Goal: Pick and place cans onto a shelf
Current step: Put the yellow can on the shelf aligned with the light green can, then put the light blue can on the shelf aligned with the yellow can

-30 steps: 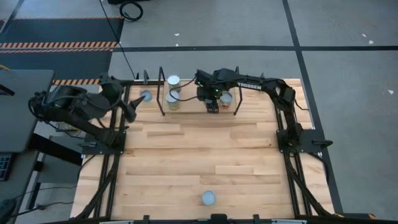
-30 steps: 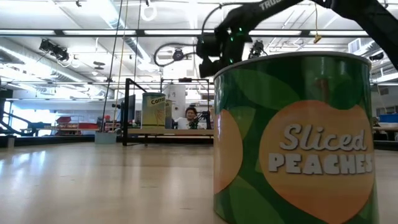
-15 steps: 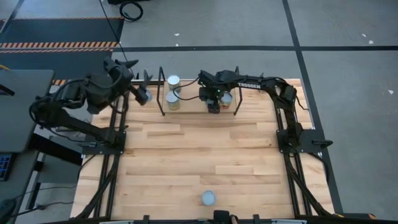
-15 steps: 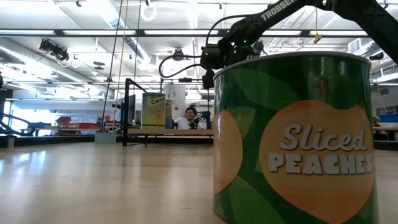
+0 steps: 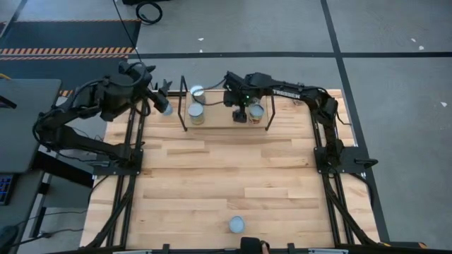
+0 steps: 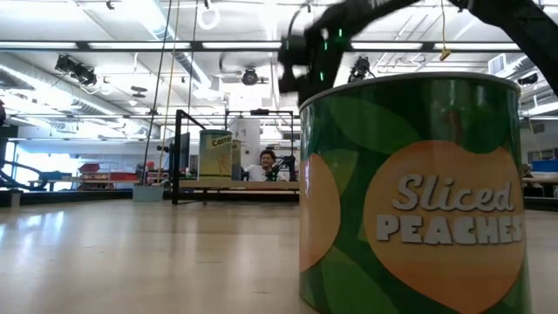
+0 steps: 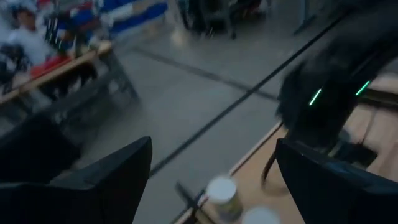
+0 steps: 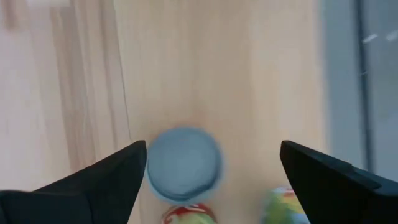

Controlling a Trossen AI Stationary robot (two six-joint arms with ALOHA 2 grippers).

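Note:
The black wire shelf [image 5: 224,125] stands at the table's far edge. On it are a white-topped can [image 5: 198,92], a tan-labelled can [image 5: 196,113] and a blue-grey-topped can [image 5: 256,111]. My right gripper [image 5: 241,113] hovers over the shelf, open and empty. Its wrist view [image 8: 211,155] looks down on a blue-grey can top [image 8: 184,163]. My left gripper [image 5: 163,92] is open and empty [image 7: 211,155], raised left of the shelf above a blue-grey-topped can [image 5: 164,109] on the table. One more can [image 5: 236,224] stands at the near edge; in the low view it is the "Sliced Peaches" can [image 6: 410,192].
The shelf's upright end posts [image 5: 183,88] [image 5: 269,88] rise beside both grippers. The arm mounts' black rails [image 5: 123,166] [image 5: 339,162] run along the table's left and right sides. In the low view a person [image 6: 266,161] sits in the room far behind the shelf.
My left gripper has swung from near the left mount toward the table's far edge and up, ending above the can left of the shelf. My right gripper has risen over the shelf and drawn slightly toward the far edge. The cans have kept still.

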